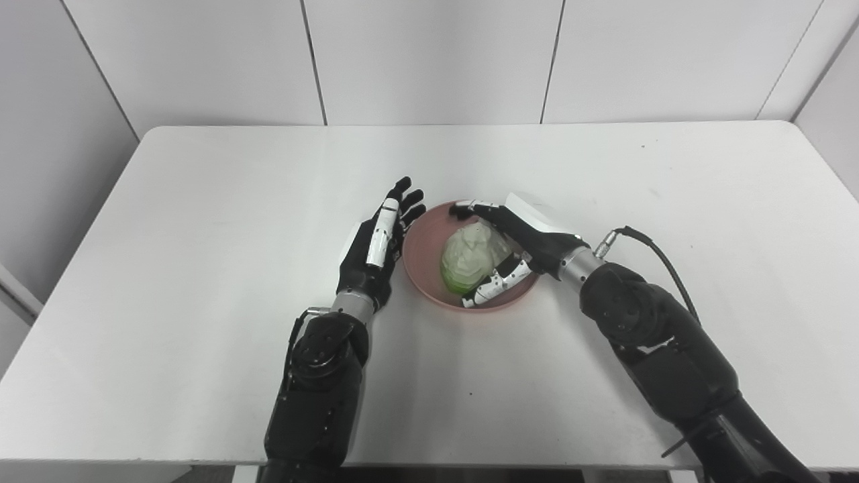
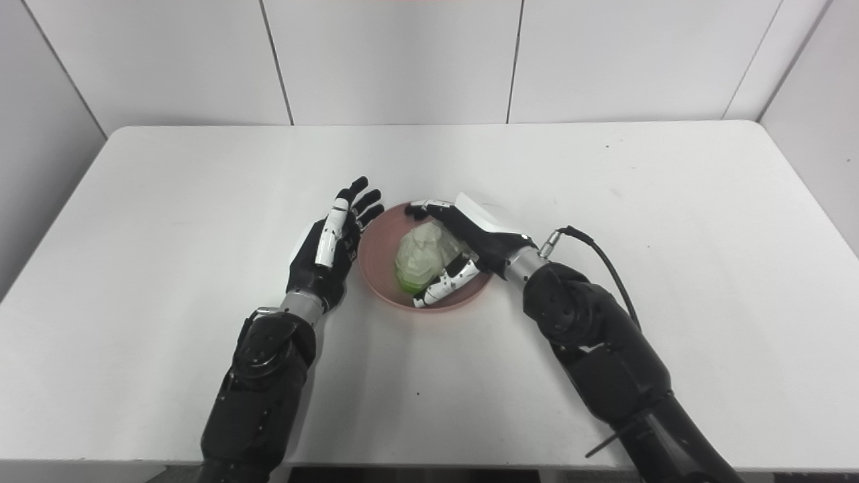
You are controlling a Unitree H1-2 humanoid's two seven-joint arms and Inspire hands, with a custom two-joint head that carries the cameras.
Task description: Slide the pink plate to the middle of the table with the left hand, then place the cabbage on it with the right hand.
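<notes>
The pink plate [image 1: 421, 261] sits near the middle of the white table. The pale green cabbage [image 1: 472, 258] rests in it. My right hand [image 1: 523, 241] reaches in from the right and wraps the cabbage, fingers [image 1: 478, 207] along its far side and thumb along its near side. My left hand [image 1: 377, 249] is open with straight fingers, standing edge-on at the plate's left rim; whether it touches the rim I cannot tell. The same scene shows in the right eye view, with the plate [image 2: 376, 258], cabbage [image 2: 423, 257] and both hands [image 2: 329, 251] [image 2: 480, 238].
The white table [image 1: 201, 235] ends at a panelled wall behind and a front edge near my arms. A black cable [image 1: 661, 258] loops off my right wrist.
</notes>
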